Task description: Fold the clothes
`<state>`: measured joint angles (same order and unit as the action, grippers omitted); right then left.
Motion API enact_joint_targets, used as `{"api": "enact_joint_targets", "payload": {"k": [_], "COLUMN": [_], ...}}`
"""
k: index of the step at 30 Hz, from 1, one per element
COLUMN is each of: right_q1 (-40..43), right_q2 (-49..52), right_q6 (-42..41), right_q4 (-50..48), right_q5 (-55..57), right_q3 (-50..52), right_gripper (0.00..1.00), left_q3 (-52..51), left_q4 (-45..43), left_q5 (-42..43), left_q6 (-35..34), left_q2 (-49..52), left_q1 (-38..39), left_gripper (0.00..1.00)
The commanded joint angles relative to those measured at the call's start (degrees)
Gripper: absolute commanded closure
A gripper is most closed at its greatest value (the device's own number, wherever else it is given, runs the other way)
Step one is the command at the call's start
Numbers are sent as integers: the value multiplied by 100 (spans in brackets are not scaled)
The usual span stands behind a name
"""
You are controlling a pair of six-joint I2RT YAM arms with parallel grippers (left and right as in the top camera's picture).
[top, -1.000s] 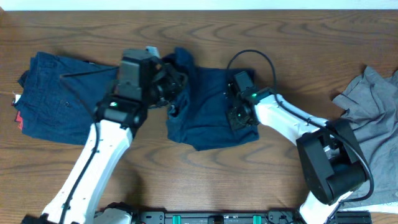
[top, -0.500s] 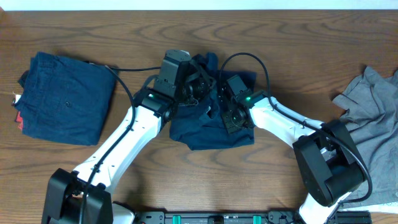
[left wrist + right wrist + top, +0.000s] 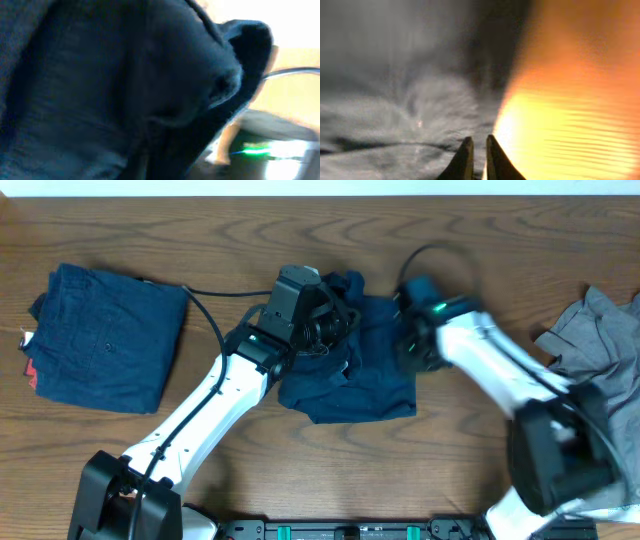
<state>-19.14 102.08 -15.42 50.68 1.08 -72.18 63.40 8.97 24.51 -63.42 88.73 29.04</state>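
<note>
navy-blue crumpled cloth garment (image 3: 365,385) lies mid-table. its upper-left part is bunched up under the left gripper (image 3: 322,332), prob. gathered there so one side can be carried over for a fold. right gripper (image 3: 412,345) is at the garment's right edge, lifting and moving quickly. its fingertips (image 3: 466,156) are nearly together w/ only a slit btwn them and nothing caught.

left fingers: can't tell, since the left wrist view is mostly dark cloth pressed close w/ no fingers showing.

folded dark-blue stack (image 3: 105,335) at far left of the brown wooden table (image 3: 300,240) looks done. grey crumpled shirt (image 3: 590,370) waits at right, cut off by the frame edge.

right arm is blurred overhead. right wrist view is washed out by orange glare, so cloth edge vs table is hard to separate.
</note>
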Motion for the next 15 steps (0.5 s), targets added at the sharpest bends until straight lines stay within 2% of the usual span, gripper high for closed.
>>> {"api": "enact_joint_targets", "payload": {"k": [1, 4, 10, 15], "right_q1": [369, 481, 295, -24], "right_q2": [-671, -927, -997, -848], "right_q6": [-44, 330, 651, 739], "right_q4": [33, -72, -188, -208], "right_q5": [-59, -728, -1460, -1827], "right_q3": [-527, -625, -614, -577], "right_gripper": [85, 83, 83, 81], "left_q3": [157, 157, 157, 157], "left_q4": [44, 358, 507, 507], "left_q5": [208, 208, 203, -59], "left_q6": [640, 1364, 1888, 2262], "left_q2": [-42, -42, -55, -66], "left_q1": [7, 2, -136, -804], "left_gripper": [69, 57, 56, 55]}}
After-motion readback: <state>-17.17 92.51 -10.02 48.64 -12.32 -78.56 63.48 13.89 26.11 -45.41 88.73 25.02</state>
